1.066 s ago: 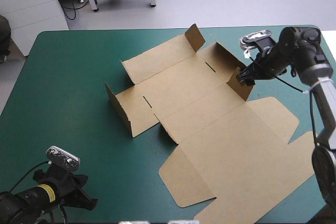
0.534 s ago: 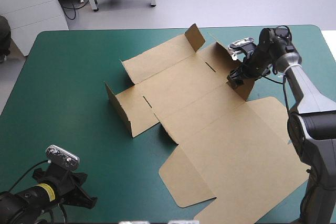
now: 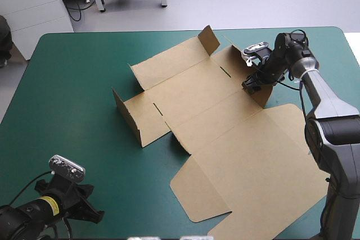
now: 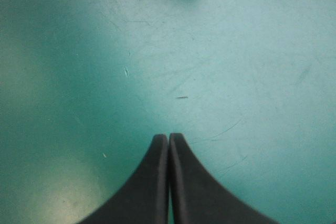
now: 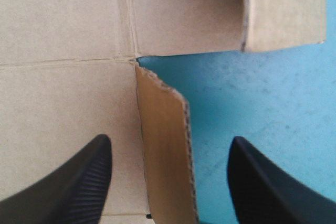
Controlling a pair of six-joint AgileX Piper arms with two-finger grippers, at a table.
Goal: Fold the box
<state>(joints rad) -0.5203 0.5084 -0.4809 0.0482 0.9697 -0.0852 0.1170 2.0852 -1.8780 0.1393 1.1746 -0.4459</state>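
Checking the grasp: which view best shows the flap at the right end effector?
Right wrist view: the flap stands between the right end effector's open fingers. High view shows it small; left wrist view, only teal-green cover.

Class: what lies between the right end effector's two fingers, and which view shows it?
A raised flap of the box, standing edge-on between the open fingers; the right wrist view shows it.

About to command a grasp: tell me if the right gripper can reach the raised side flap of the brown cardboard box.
Probably yes. The right gripper is open and straddles the upright brown cardboard flap, one finger each side; nothing blocks it.
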